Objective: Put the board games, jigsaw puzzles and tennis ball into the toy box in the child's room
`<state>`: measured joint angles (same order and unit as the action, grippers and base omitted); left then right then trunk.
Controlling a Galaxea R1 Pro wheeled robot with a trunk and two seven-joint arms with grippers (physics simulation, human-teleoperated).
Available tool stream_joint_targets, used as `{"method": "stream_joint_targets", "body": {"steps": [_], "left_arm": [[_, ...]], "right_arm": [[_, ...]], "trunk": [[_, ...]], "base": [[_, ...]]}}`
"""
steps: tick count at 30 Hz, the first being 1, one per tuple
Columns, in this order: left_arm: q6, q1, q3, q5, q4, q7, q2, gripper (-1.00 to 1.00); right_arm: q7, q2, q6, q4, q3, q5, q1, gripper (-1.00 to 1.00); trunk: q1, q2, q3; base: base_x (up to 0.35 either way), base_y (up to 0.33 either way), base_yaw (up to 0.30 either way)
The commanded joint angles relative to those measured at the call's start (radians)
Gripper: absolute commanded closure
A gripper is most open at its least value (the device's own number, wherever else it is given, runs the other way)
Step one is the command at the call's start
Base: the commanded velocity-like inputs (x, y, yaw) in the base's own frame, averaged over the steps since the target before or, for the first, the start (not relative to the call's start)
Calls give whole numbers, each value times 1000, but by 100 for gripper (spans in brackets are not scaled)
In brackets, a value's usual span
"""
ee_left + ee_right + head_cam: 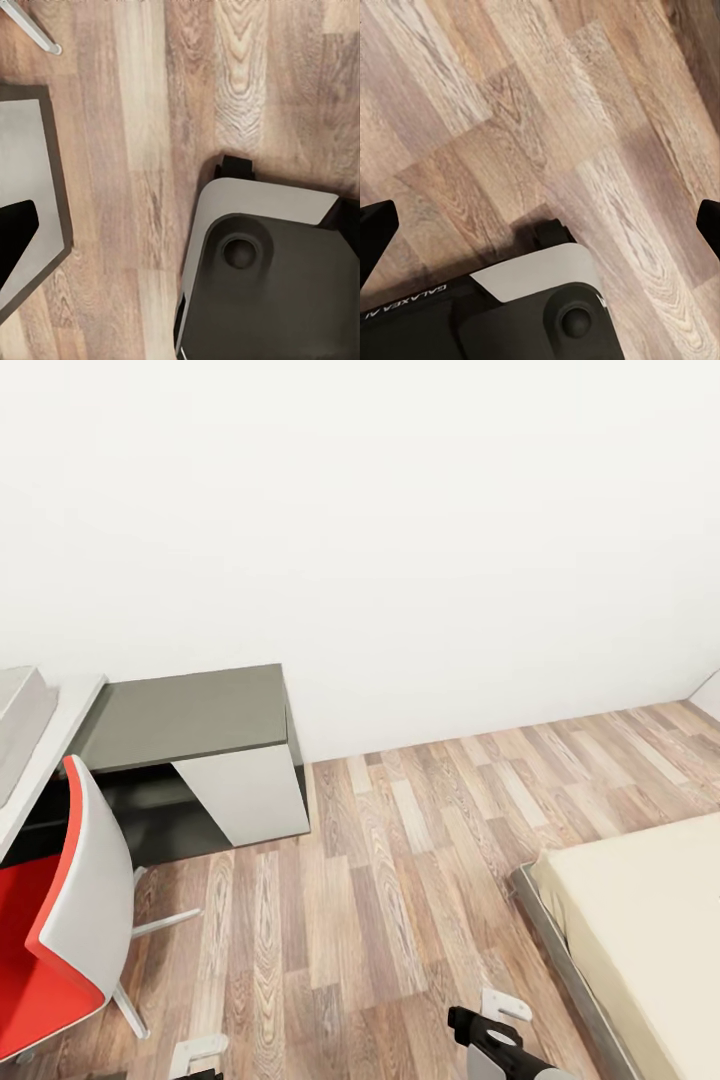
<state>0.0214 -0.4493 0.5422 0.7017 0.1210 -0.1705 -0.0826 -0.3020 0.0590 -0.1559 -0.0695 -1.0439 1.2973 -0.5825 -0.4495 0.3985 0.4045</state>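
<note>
Toy box [22,710] sits at frame's left edge on table [55,745]; bed [650,920] at lower right, nearer right gripper [540,225], jaws apart. Left gripper [7,240]: can't tell. No toys visible.

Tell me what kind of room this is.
Likely a bedroom with a study corner: a cream bed at the right, a pale desk joined to a dark grey cabinet, a red-and-white swivel chair, and wood-plank floor.
</note>
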Motion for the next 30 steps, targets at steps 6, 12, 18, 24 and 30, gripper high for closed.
{"method": "stream_joint_targets", "body": {"steps": [6,12,18,24,30], "left_arm": [[2,0,9,9,2,-5,0,-100],[2,0,9,9,1,-5,0,-100],[2,0,9,9,0,-6,0,-100],[2,1,9,9,0,-6,0,-100],[2,4,9,9,0,-6,0,-100]], "right_arm": [[-5,3,-4,0,-8,8,0,-100],[-5,5,-4,0,-8,7,0,-100],[-4,7,-5,0,-8,7,3,-100],[-4,7,-41,1,-8,6,4,-100],[-4,7,-76,1,-8,6,6,-100]], "trunk": [[-1,1,-8],[-1,1,-17],[-1,1,-27],[-1,1,-37],[-1,1,-47]], "base": [[0,0,0],[0,0,14],[0,0,58],[0,0,67],[0,0,71]]}}
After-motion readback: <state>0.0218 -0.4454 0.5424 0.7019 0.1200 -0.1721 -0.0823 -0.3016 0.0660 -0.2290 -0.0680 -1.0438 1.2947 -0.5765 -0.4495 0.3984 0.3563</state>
